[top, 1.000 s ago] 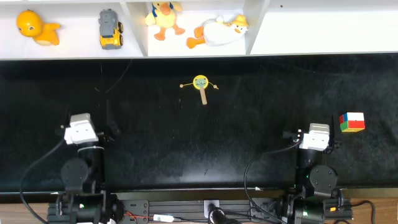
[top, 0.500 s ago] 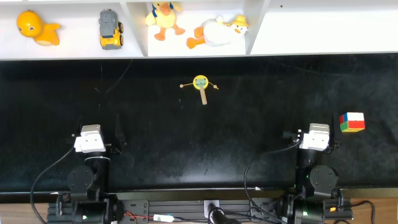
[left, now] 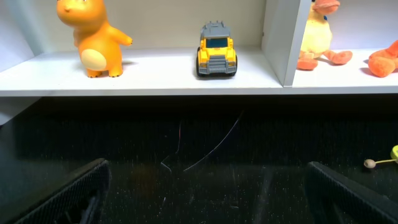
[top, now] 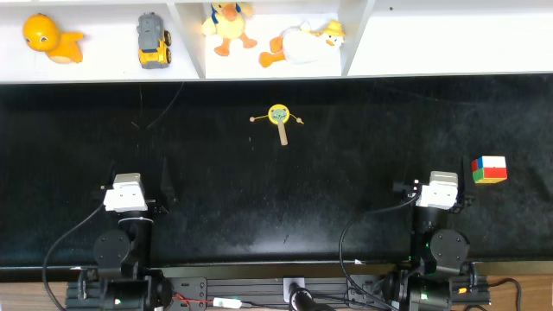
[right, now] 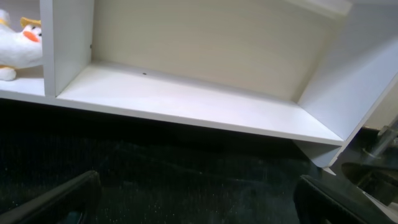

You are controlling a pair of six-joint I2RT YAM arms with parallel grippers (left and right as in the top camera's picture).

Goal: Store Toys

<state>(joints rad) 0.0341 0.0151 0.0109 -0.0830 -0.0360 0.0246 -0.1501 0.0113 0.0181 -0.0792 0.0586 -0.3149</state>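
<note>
the left gripper [left: 205,200] is hanging high over the near part of the black desk [top: 346,155], close in front of its own base, its two dark fingers [left: 65,193] spreading wide apart and holding nothing. the right gripper [right: 196,202] is sitting likewise at the near right of the desk, its fingers [right: 53,199] also standing wide open with nothing between them. just to the right of the right arm, a multicoloured cube [top: 489,169] is resting on the desk, apart from the gripper. farther out, near the middle of the desk and well apart from both arms, a small yellow rattle drum [top: 279,118] is lying flat, its wooden handle pointing back toward the arms and its two beads hanging out to either side. beyond it, a white shelf [top: 432,43] is running along the far edge of the desk, with upright walls dividing it into compartments. in the left compartment an orange toy animal [top: 50,39] is standing at the far left, and a yellow and grey toy truck [top: 153,41] is standing beside it, facing the left arm. in the middle compartment a yellow plush duck [top: 229,26] is sitting upright against the left wall, and a white plush duck [top: 302,43] is lying on its side just beside it, orange feet toward the yellow one.
</note>
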